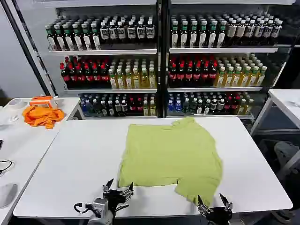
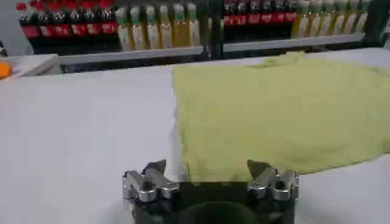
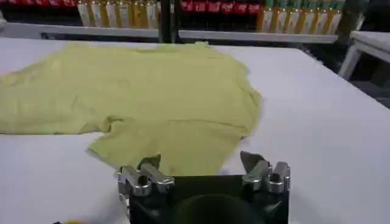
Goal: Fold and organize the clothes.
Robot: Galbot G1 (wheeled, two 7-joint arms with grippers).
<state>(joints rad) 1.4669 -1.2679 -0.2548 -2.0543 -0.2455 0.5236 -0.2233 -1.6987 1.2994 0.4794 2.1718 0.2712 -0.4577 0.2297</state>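
- The T-shirt (image 1: 171, 157) is lime-green and lies spread flat near the middle of the white table (image 1: 70, 164), with its neck toward the right and its hem toward the left.
- On the left side table (image 1: 18, 136) an orange cloth (image 1: 43, 115) lies in a heap, well apart from the shirt; it is not part of the job.
- The left gripper (image 1: 118, 187) hangs at the near edge of the table, just beside the shirt's near left corner. Its jaws stand wide open and hold nothing.
- The right gripper (image 1: 214, 202) hangs at the near edge too, just beside the near right corner of the shirt, where a flap of cloth reaches toward the robot. Its jaws are also wide open and empty.
- I judge that the step in hand is to take the near edge for a first fold. To do it well, each gripper should pinch one corner and take only the cloth, not push it along the table. Then both should lift together and evenly, so the fold line stays straight.
- The near edge is uneven and has a notch, where the sleeve meets the side of the shirt.
- No print is visible on the upper side.
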